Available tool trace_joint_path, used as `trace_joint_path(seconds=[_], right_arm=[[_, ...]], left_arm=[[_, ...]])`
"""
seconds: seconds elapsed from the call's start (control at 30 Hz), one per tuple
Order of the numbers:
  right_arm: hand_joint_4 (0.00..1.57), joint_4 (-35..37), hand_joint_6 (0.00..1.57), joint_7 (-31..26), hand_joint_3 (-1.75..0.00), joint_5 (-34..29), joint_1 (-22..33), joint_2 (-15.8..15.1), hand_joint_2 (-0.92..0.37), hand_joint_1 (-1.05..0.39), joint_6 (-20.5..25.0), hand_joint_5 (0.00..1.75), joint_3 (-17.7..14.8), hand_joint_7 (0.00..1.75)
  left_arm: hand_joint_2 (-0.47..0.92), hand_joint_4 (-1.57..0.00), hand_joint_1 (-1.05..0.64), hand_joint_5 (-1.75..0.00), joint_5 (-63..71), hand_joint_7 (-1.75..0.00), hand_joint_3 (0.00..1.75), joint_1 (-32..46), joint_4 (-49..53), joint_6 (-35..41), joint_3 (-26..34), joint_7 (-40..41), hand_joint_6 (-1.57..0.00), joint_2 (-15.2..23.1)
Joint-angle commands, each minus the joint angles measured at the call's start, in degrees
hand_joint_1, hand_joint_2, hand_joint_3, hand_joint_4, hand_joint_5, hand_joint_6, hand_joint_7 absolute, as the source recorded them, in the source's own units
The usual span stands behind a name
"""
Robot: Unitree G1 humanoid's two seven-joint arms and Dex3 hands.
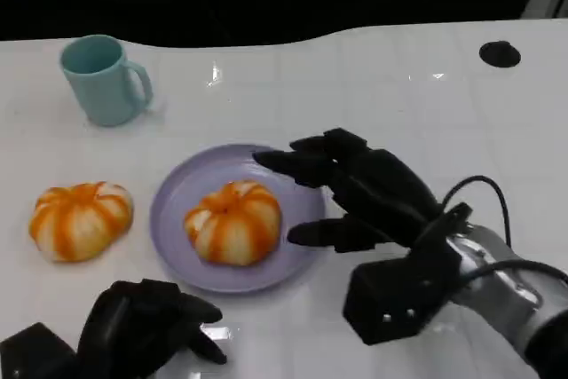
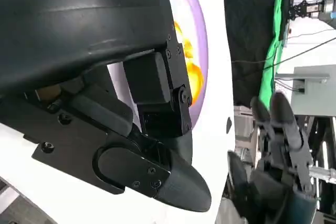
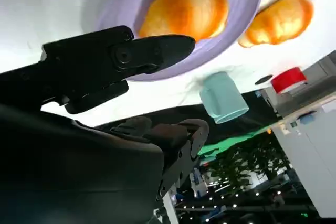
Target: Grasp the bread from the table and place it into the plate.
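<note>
A: Looking down at the bench (image 1: 399, 104), one bread (image 1: 233, 222) already sits in the purple plate (image 1: 177, 193), a little left of the plate's middle. The right robot hand (image 1: 351, 193) hangs just beside it on the right, fingers spread wide over the plate's right rim, holding nothing.

B: And the other bread?

A: A second bread (image 1: 80, 219) lies on the bench, left of the plate and apart from it. The left robot hand (image 1: 146, 321) is at the near edge, fingers curled in, nothing in them. A teal mug (image 1: 102, 79) stands at the far left.

B: What could go wrong from here?

A: I judge the main risk is the right robot hand's lower fingers, which hang low over the plate's right rim. A sideways pull could catch the rim and drag the plate, or nudge the bread off centre. Lifting straight up first looks safer.

B: And the second bread?

A: If it goes in too, room is tight; it may push the first out.
</note>
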Motion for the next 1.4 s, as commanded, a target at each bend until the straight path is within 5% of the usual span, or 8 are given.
trace_joint_path(seconds=[0.03, 0.27, 0.43, 0.53, 0.7, 0.9, 1.4], right_arm=[[0.26, -3.0, 0.51, 1.9, -0.15, 6.0, 4.9, -1.8, -0.92, -0.49, -5.5, 0.63, -3.3, 0.08], [0.40, -6.4, 0.64, 8.6, -0.12, 17.0, 11.7, -1.6, -0.92, -0.42, -10.3, 0.72, -7.2, 0.14], [0.48, -10.8, 0.79, 20.0, -0.23, 34.5, 17.9, 0.9, -0.91, -0.32, -7.9, 1.15, -9.6, 0.29], [0.56, -14.4, 0.71, 25.0, -0.72, 41.4, 21.5, 2.0, -0.67, -0.28, -4.9, 1.25, -11.1, 0.64], [0.61, -18.5, 0.62, 28.0, -0.99, 43.4, 25.8, 2.4, -0.57, -0.28, -3.0, 1.52, -13.6, 1.17], [0.68, -22.5, 0.64, 29.2, -1.22, 43.6, 31.3, 2.4, -0.49, -0.31, -2.0, 1.74, -16.1, 1.56], [0.74, -28.2, 0.59, 33.0, -1.21, 46.8, 41.0, 3.2, -0.48, -0.31, 0.3, 1.75, -18.8, 1.63]], left_arm=[[0.85, -1.54, -1.05, -0.56, -0.1, -0.20, 0.00, 0.2, -0.4, 0.0, 0.2, 0.2, -1.57, 0.8], [0.86, -1.54, -1.05, -0.56, 0.2, -0.19, 0.01, 0.6, -0.6, -0.4, 0.0, 0.2, -1.57, 0.9], [0.86, -1.54, -1.05, -0.56, -0.1, -0.20, 0.01, 0.8, -1.0, -0.3, 0.0, -0.1, -1.57, 0.9], [0.86, -1.54, -1.05, -0.56, 0.1, -0.20, 0.00, 0.9, -1.4, 0.1, -0.1, 0.1, -1.57, 1.0], [0.86, -1.54, -1.05, -0.56, 0.1, -0.20, 0.00, 1.3, -2.2, 0.9, -0.3, 0.4, -1.57, 0.9], [0.87, -1.54, -1.05, -0.56, 0.0, -0.20, 0.00, 1.5, -2.8, 1.3, -0.5, 0.5, -1.57, 0.9], [0.87, -1.53, -1.05, -0.56, -0.7, -0.18, 0.00, 1.7, -3.3, 1.8, -0.4, -0.3, -1.57, 1.0]])
